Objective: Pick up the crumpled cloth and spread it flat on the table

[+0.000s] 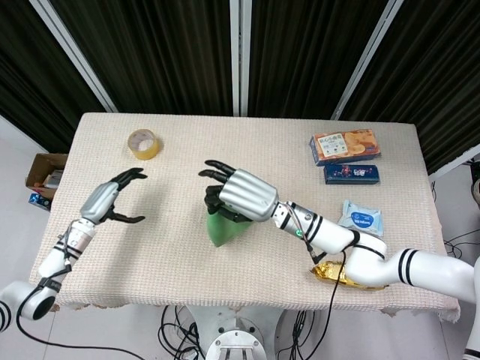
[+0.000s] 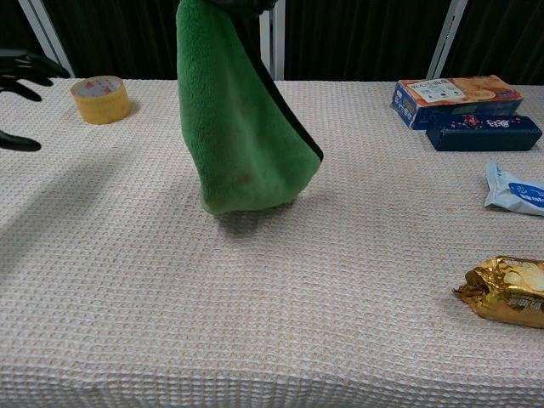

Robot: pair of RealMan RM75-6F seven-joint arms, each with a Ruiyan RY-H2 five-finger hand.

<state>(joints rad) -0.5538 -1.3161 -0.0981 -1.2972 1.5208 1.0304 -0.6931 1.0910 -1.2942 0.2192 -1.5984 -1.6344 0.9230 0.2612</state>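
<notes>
My right hand (image 1: 241,196) holds the green cloth (image 2: 240,127) up above the middle of the table, gripping its top. The cloth hangs down in a folded bundle and its lower end touches or nearly touches the table. From the head camera only a green tip (image 1: 223,229) shows under the hand. The right hand itself is out of the chest view's top edge. My left hand (image 1: 112,201) hovers over the table's left side, open with fingers spread, well apart from the cloth; its fingertips (image 2: 19,66) show at the chest view's left edge.
A yellow tape roll (image 1: 142,143) lies at the far left. At the right are an orange biscuit box (image 1: 344,145), a dark blue box (image 1: 351,174), a wipes packet (image 1: 361,218) and a gold snack wrapper (image 2: 507,290) near the front edge. A cardboard box (image 1: 45,176) sits off the left side.
</notes>
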